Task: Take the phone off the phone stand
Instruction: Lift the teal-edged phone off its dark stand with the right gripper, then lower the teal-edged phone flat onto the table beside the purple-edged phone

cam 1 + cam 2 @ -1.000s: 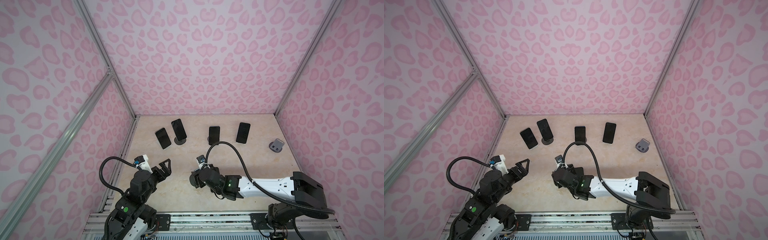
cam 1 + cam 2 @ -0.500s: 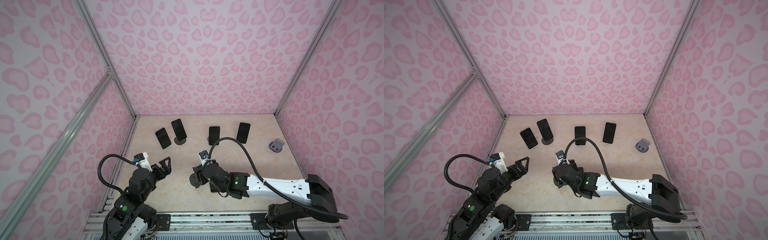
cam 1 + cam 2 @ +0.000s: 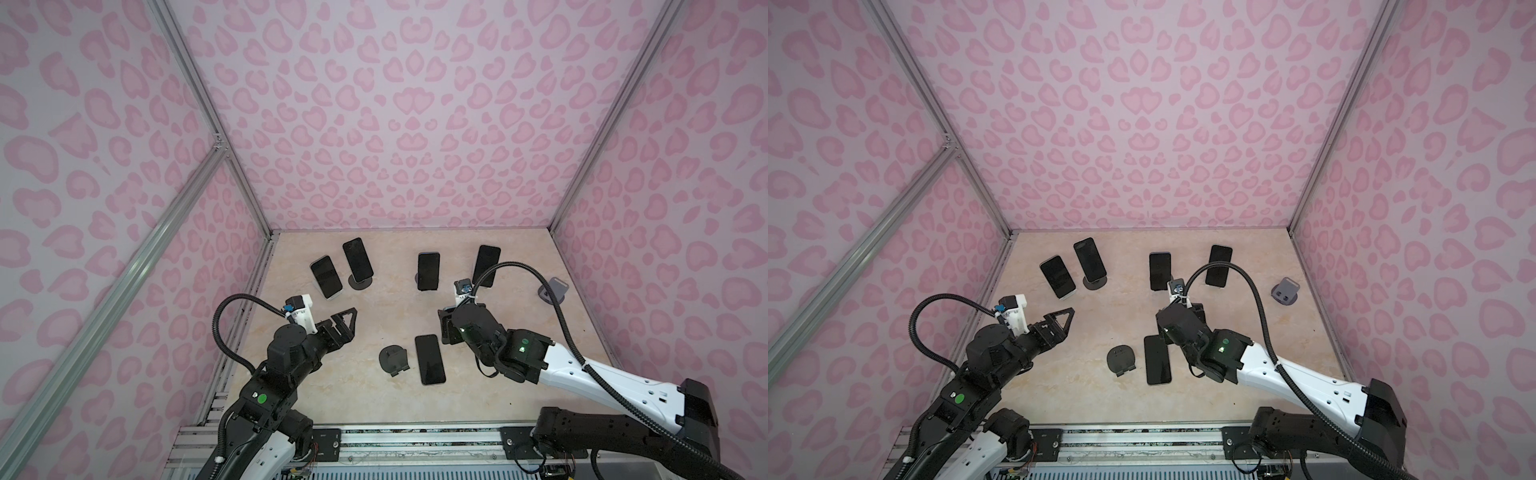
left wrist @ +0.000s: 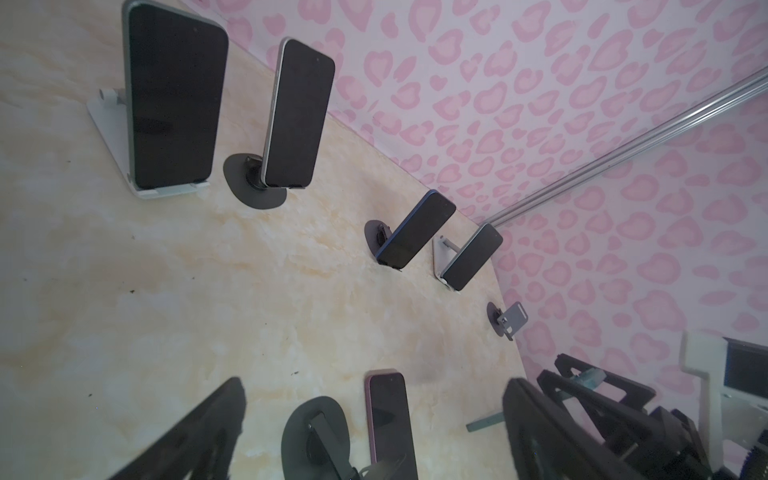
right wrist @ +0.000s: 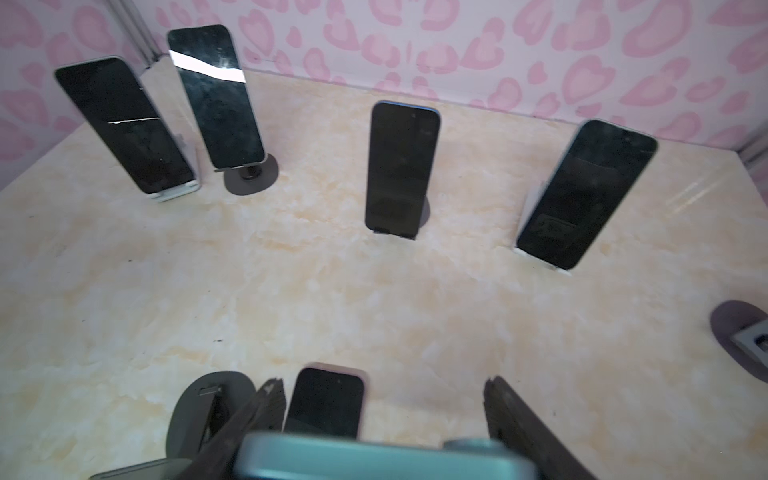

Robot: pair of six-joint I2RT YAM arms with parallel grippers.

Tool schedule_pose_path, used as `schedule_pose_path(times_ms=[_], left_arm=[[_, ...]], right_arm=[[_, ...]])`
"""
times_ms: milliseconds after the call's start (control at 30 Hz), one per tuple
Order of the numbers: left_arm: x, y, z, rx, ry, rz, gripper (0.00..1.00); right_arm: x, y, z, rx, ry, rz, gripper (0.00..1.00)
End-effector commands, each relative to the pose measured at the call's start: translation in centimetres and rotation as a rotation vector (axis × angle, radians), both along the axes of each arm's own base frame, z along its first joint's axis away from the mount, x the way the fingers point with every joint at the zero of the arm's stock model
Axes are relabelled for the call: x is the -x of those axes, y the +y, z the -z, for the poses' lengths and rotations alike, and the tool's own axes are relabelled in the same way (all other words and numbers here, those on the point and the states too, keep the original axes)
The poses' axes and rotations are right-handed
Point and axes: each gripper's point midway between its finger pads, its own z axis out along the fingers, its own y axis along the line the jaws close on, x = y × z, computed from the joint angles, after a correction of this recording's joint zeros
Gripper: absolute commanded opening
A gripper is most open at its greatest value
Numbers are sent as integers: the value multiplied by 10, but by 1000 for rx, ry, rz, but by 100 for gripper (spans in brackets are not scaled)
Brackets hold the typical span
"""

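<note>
A: Where is your right gripper (image 5: 382,388)?
B: Clamped on a grey-teal phone (image 5: 374,457); it fills the gap between the fingers (clearest in the right wrist view).
A: And your left gripper (image 3: 347,322)?
B: Spread wide, holding nothing, above the table (image 3: 353,399).
A: Any phone off its stand?
B: Your pink-edged phone (image 3: 430,359) lies flat on the table, just beside the dark round stand (image 3: 392,358).

Soft, even light; faint shadows. Glare streaks a phone screen (image 5: 208,68) far beyond the right claw (image 5: 382,392), itself blurred.
</note>
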Motion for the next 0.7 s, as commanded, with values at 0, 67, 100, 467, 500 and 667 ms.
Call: schedule_pose_path(times_ms=[0, 67, 100, 467, 500, 667], left_arm=[[-3, -16, -17, 82, -54, 63, 97], [-5, -20, -18, 112, -64, 74, 96], [-5, -21, -18, 121, -66, 78, 96], [-7, -62, -11, 100, -79, 215, 95], [-7, -63, -13, 91, -87, 220, 95], [-10, -65, -14, 71, -96, 221, 96]], right_arm=[[5, -21, 15, 37, 63, 28, 62], [4, -31, 21, 42, 88, 51, 62], [4, -34, 24, 41, 100, 59, 62], [8, -37, 71, -20, 264, 102, 62], [8, -36, 75, -20, 280, 101, 62], [7, -31, 89, -5, 326, 108, 62]])
